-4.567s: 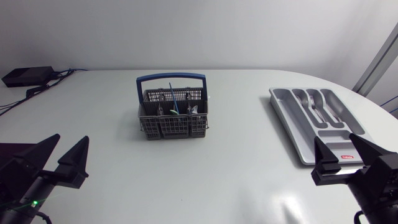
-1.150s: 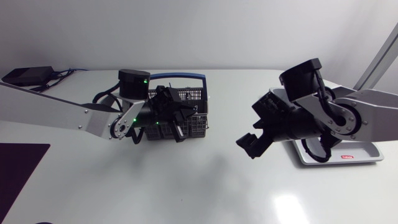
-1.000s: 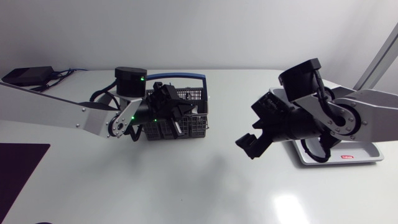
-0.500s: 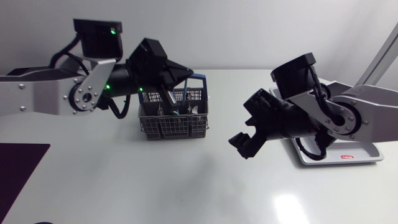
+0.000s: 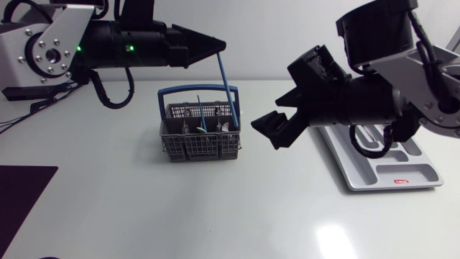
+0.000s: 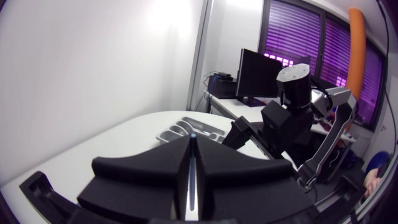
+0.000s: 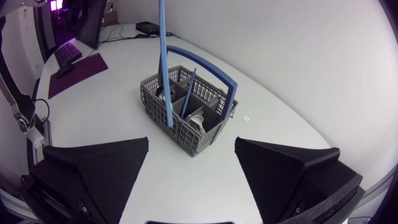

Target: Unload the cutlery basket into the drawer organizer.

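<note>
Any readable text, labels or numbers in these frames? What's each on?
On the drawer organizer, front rim, a red label: print too small to read.
On the cutlery basket and the blue stick: no print visible.
Nothing else legible on the table.

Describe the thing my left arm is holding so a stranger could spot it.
Find the grey cutlery basket with the blue handle, mid-table. A long thin blue stick slants up over it into the left gripper. The other blue stick stands lower, inside.
</note>
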You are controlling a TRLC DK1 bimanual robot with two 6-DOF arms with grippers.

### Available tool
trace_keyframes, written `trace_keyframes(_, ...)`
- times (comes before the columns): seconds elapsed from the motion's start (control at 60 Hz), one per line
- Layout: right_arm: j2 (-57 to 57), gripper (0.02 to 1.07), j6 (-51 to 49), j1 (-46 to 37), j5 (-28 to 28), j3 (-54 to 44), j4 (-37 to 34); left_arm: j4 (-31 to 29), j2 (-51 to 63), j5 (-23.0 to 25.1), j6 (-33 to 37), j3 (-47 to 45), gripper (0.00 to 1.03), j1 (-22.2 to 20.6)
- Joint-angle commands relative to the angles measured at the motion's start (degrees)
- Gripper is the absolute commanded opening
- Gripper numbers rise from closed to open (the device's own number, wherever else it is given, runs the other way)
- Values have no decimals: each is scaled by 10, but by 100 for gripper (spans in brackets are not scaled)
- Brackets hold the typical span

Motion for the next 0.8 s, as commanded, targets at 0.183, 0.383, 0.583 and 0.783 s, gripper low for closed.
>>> trace_keyframes(0.183, 33, 98, 38, -10, -64, 46, -17, -49, 64, 63, -116, 61, 4, 13)
trace_keyframes(0.383, 75, 92, 40, -11, -84, 58, -17, -71, 81, 67, -146, 86, 4, 3)
trace_keyframes(0.583, 94, 81, 41, -10, -88, 65, -8, -71, 88, 67, -157, 87, 4, -5)
trace_keyframes(0.783, 98, 42, 46, -9, -88, 62, 9, -72, 89, 66, -158, 88, 4, -5)
